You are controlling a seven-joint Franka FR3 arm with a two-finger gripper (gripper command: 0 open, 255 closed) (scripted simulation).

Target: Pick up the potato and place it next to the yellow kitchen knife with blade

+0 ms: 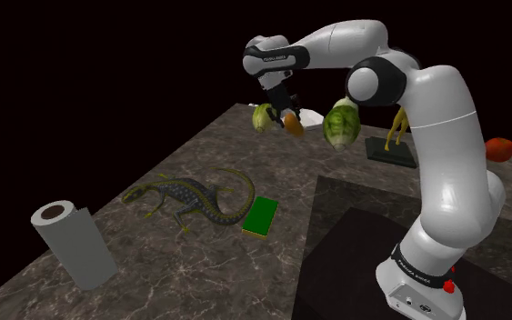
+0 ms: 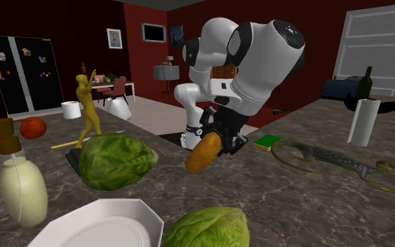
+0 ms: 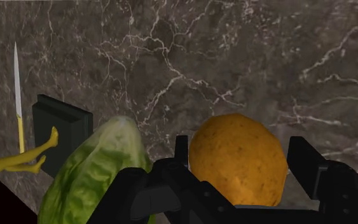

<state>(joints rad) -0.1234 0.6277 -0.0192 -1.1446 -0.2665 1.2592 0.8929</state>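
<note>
The potato (image 2: 203,154), an orange-brown oval, hangs above the dark marble counter (image 1: 199,273), clasped between the black fingers of my gripper (image 2: 220,140). In the wrist view the potato (image 3: 238,159) sits between the two fingers of the gripper (image 3: 241,167), with bare counter under it. In the shoulder view the gripper (image 1: 286,111) holds the potato (image 1: 293,124) near the counter's far edge. The knife (image 3: 17,95), thin-bladed with a yellow handle, lies flat on the counter beyond a green cabbage (image 3: 95,172) and a figurine's dark base (image 3: 60,124).
Two cabbages (image 2: 115,161) (image 2: 206,228), a white plate (image 2: 97,224), a yellow figurine (image 2: 87,105), a tomato (image 2: 33,127) and a corked bottle (image 2: 22,186) crowd this end. Farther off lie a toy lizard (image 1: 195,195), a green sponge (image 1: 261,215) and a paper roll (image 1: 74,244).
</note>
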